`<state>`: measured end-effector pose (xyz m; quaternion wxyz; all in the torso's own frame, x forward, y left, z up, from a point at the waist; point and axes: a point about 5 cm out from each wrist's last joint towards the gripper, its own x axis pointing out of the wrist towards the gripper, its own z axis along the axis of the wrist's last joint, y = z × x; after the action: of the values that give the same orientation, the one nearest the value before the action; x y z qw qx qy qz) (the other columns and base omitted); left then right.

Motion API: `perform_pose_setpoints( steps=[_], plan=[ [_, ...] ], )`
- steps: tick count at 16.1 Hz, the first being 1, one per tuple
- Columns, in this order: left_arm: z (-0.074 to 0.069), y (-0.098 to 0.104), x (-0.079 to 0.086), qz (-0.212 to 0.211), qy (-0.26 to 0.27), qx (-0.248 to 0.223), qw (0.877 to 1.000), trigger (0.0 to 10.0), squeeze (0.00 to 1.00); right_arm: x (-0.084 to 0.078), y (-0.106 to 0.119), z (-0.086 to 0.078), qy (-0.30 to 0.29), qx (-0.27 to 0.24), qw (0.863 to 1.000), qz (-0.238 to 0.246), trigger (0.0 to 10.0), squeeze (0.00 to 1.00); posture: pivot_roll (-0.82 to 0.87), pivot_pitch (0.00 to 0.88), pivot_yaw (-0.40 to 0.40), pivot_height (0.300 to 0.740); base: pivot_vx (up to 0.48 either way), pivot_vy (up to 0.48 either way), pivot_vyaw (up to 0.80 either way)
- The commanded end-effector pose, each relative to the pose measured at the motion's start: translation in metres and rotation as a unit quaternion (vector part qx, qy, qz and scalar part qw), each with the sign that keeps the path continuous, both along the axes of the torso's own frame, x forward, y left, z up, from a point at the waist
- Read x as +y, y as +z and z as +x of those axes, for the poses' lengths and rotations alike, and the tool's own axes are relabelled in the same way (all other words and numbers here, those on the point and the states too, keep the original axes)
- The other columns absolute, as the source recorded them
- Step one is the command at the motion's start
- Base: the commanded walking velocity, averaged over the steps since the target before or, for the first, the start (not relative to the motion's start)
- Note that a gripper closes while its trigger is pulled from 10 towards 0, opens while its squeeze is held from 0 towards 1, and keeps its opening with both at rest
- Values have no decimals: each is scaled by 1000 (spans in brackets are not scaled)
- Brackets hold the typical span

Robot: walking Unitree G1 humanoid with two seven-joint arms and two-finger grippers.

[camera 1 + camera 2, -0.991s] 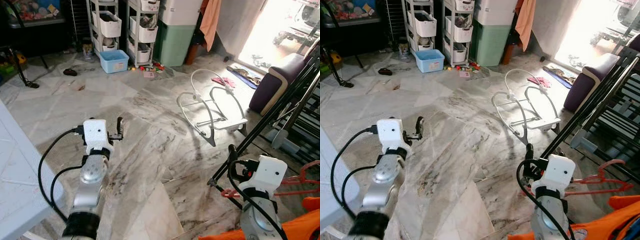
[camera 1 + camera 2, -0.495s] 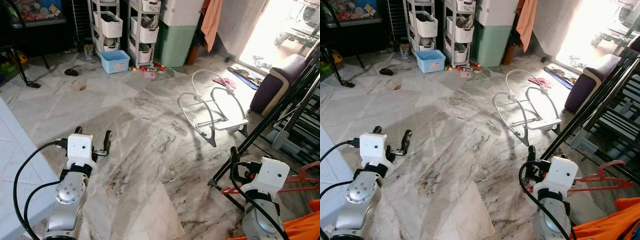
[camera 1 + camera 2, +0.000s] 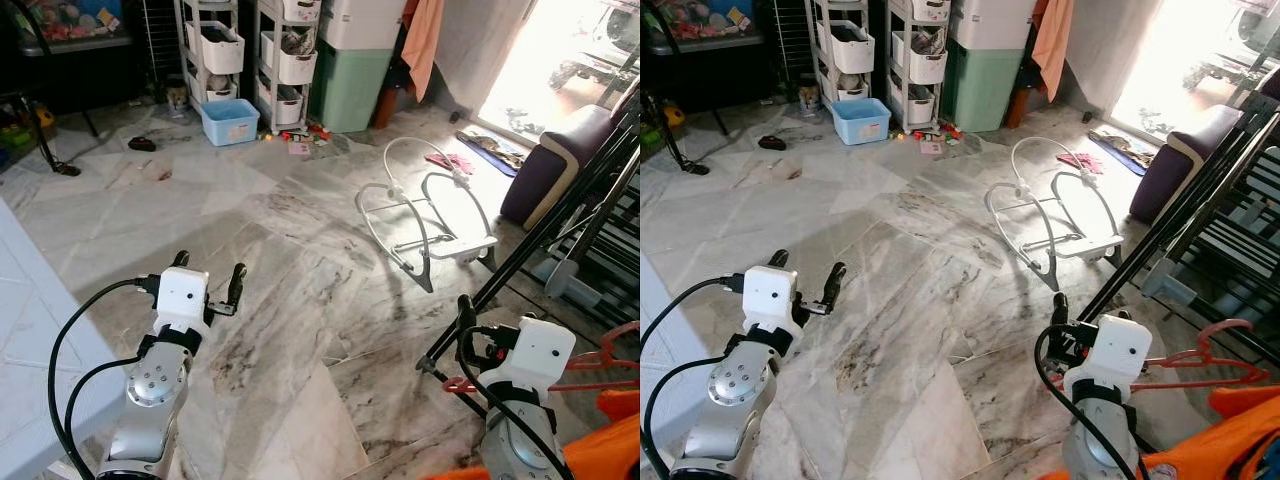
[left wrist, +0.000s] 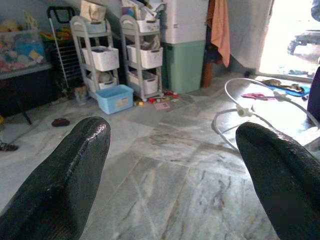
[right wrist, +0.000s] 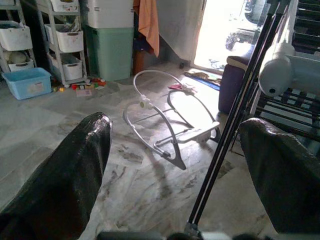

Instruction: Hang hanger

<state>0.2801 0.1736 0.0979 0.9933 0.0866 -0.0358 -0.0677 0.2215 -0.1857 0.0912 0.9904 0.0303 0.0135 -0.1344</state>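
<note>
Hanger (image 3: 1200, 358), red, lies low at the robot's right beside the black rack (image 3: 560, 215), over marble floor (image 3: 300, 300). Right gripper (image 5: 175, 165) and left gripper (image 4: 170, 165) hover with fingers spread wide, holding nothing.

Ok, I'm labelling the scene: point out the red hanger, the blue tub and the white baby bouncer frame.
red hanger (image 3: 1205, 358), right eye view, lower bar.
blue tub (image 3: 229, 122), left eye view, front wall.
baby bouncer frame (image 3: 1092, 246), right eye view, base bar.
</note>
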Motion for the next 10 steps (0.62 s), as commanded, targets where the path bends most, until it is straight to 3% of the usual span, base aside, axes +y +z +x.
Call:
perform_pose_setpoints(
  steps=[1,7,9,10],
  plan=[
    [3,2,-9,0,-24,0,1000,10000,0,-4,-4,-3,-10,9,1000,-4,10000,0,188,40,-153,740,0,0,0],
    [21,3,-18,-40,-31,23,998,10000,0,-3,-2,6,-8,-1,1000,-2,10000,0,203,26,-140,740,0,0,0],
    [25,3,-17,-78,-27,54,995,10000,0,-4,-4,4,-14,1,1000,4,10000,0,203,33,-149,740,0,0,0],
    [24,6,-17,-93,-24,48,994,10000,0,-4,-6,1,-13,6,1000,7,10000,0,202,32,-154,740,0,0,0]
  ],
)
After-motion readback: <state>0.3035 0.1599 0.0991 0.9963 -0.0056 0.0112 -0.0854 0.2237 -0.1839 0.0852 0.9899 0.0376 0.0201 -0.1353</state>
